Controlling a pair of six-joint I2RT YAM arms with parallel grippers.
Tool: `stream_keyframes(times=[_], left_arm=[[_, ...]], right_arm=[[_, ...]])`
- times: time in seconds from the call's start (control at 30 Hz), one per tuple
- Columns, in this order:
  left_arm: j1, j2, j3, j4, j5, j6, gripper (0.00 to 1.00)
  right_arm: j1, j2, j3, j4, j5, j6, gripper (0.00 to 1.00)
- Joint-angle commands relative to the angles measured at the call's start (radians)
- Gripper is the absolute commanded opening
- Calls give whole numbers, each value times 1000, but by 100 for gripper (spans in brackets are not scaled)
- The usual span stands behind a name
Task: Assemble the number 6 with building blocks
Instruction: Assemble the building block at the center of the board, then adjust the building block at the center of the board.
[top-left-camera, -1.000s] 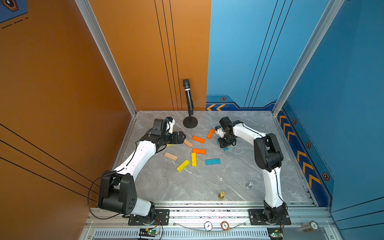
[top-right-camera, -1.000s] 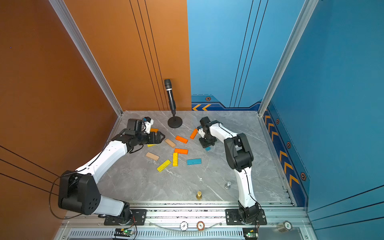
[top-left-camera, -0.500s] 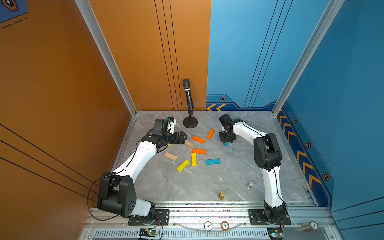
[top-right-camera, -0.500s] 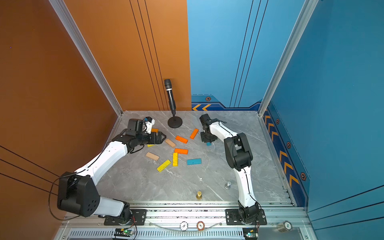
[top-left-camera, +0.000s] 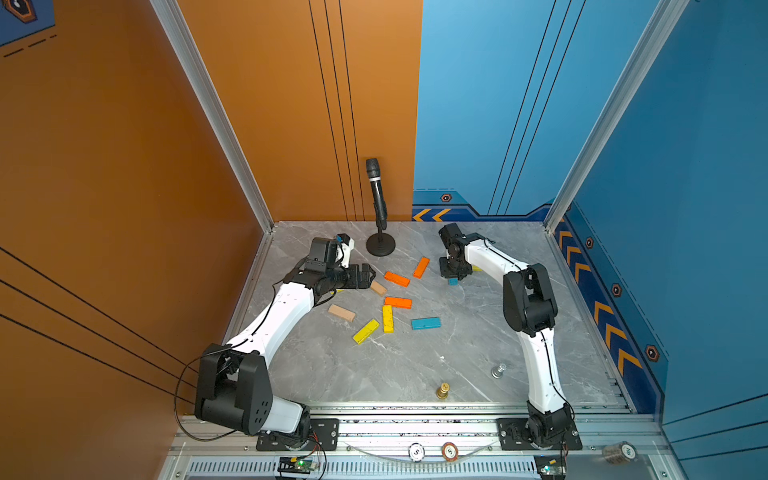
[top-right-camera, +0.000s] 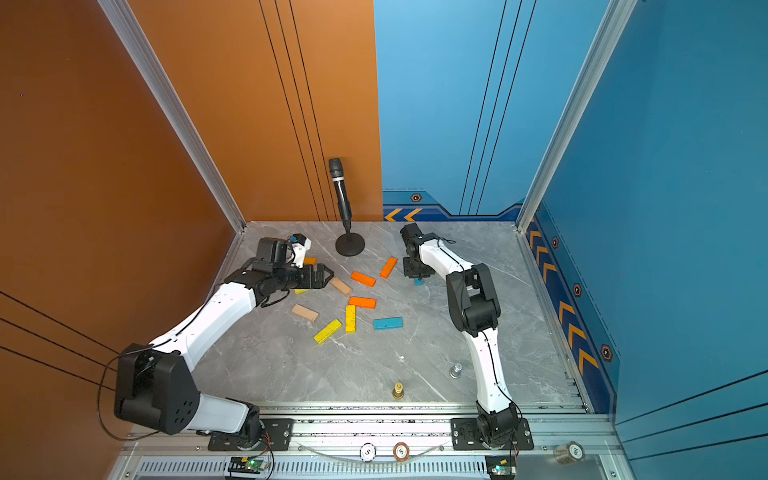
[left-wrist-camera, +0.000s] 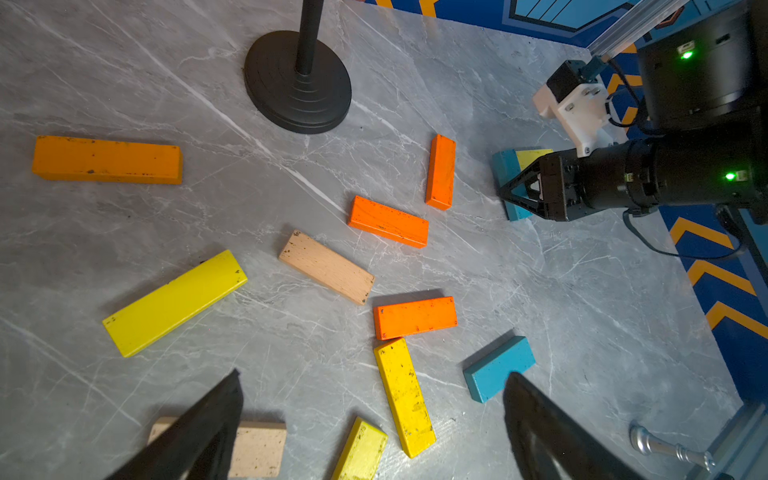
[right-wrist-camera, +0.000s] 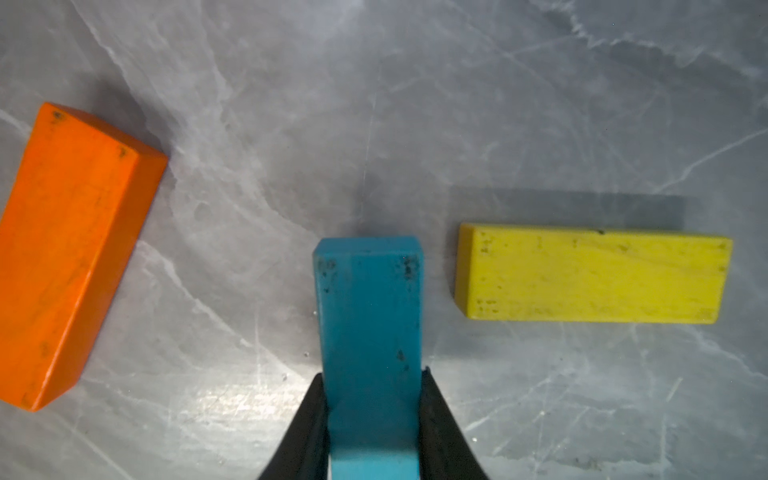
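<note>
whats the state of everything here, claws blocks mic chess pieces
left claw, open, empty
right claw, shut on the blue block
blue block, gripped by its long sides; lifted or not, unclear
other building blocks, loose, lying flat on the table, no 6 formed
microphone, upright on its stand
gold chess piece, standing upright
silver chess piece, standing upright
</note>
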Motion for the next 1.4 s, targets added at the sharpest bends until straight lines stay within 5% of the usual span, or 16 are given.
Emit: stream_keyframes(times=[0.0, 0.67, 1.13, 1.37], left_arm=[[-7, -6, -2, 9, 10, 9, 98], [-11, 0, 1, 8, 15, 9, 98], [-70, 6, 2, -22, -85, 27, 98], [-152, 40, 13, -51, -172, 45, 98]], right_arm=[[-4, 21, 25, -39, 38, 31, 30], [-17, -100, 74, -97, 69, 29, 54], [-209, -256, -145, 63, -120, 62, 58], [-288, -195, -153, 97, -216, 77, 58]])
